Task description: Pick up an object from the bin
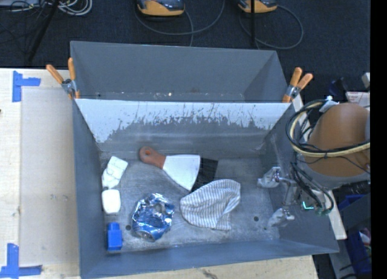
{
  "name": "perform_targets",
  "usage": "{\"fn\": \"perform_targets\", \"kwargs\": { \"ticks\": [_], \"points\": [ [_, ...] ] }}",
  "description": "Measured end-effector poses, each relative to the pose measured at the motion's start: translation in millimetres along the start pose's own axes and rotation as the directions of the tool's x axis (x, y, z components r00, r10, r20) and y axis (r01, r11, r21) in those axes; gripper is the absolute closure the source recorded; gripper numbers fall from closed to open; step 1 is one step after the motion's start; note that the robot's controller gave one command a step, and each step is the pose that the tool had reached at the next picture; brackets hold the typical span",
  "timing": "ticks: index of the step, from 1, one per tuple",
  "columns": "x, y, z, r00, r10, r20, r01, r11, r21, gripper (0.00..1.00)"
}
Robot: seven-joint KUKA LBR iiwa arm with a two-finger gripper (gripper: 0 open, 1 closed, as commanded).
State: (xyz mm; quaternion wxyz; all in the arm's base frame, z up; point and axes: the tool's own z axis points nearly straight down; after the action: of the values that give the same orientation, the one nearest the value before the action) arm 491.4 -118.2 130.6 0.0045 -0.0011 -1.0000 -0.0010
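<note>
Here the spread claw [276, 198] hangs near the striped cloth [208, 206].

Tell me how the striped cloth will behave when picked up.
The striped cloth lies crumpled in soft folds, so it will probably hang limp when lifted. It looks thin, so likely light. Lying flat and bunched, it should not roll.

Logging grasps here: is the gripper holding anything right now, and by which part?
Nothing is held. The gripper is open at the right of the bin, apart from the striped cloth.
</note>
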Motion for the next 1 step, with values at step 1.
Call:
{"fn": "perform_targets", "kwargs": {
  "ticks": [1],
  "points": [
    [-1.9,0.1,-3.1,1.0,-0.003,0.007,0.003,1.0,0.001,0.0]
  ]
}}
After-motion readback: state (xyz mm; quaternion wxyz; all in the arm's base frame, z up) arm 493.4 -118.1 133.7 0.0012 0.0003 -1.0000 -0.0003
